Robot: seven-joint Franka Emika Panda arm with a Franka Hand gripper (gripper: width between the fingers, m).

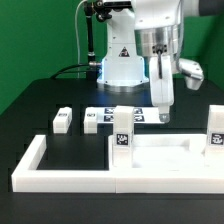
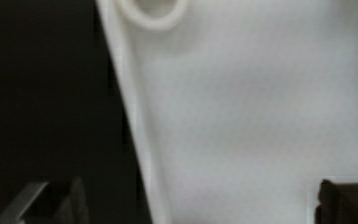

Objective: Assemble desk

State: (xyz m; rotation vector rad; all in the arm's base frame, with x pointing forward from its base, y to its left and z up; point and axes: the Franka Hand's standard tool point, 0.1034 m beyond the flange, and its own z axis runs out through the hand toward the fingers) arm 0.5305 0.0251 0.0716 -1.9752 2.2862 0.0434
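Note:
The desk's white tabletop [image 1: 165,152] lies flat inside the white border wall. Two white legs with tags stand upright on it, one at the exterior view's left end [image 1: 122,135] and one at the right end [image 1: 215,130]. Two more legs lie loose on the black table further left. My gripper [image 1: 163,112] hangs just above the tabletop's far edge, open and empty. In the wrist view the tabletop [image 2: 247,110] fills the right two-thirds of the picture with a round corner socket [image 2: 153,10]. Its long edge runs between my spread fingers [image 2: 60,200]; the gripper [image 2: 202,202] holds nothing.
The low U-shaped border wall [image 1: 60,172] runs along the front and sides. The marker board [image 1: 105,117] lies flat behind the tabletop, in front of the robot base [image 1: 120,65]. Black table surface surrounds everything.

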